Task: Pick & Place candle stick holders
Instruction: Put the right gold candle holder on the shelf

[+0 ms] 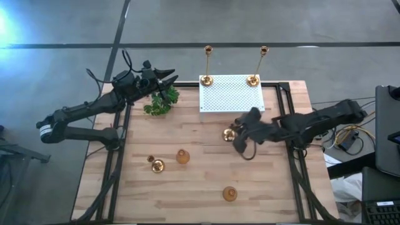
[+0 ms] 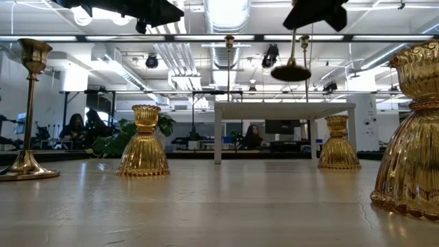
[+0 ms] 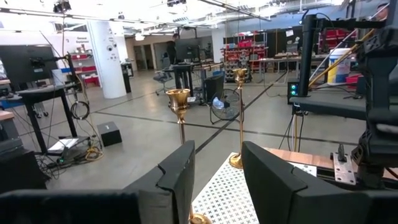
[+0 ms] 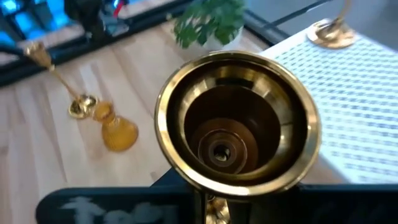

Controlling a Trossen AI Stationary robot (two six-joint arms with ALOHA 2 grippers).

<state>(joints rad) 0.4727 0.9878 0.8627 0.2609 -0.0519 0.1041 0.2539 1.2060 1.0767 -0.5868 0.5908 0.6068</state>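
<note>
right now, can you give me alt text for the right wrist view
The right end effector is shut on a shiny brass thin-stemmed candle holder, seen from above its open cup. Beyond lie a wooden table, an amber bulb-shaped holder and a white perforated box.

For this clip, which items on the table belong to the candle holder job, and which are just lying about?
Job items:
- two tall candle stick holders on the white perforated box
- one holder in the right gripper
- one thin-stemmed holder on the table
- three squat bulb holders

Lying about:
- green plant
- left gripper, idle above the plant
</note>
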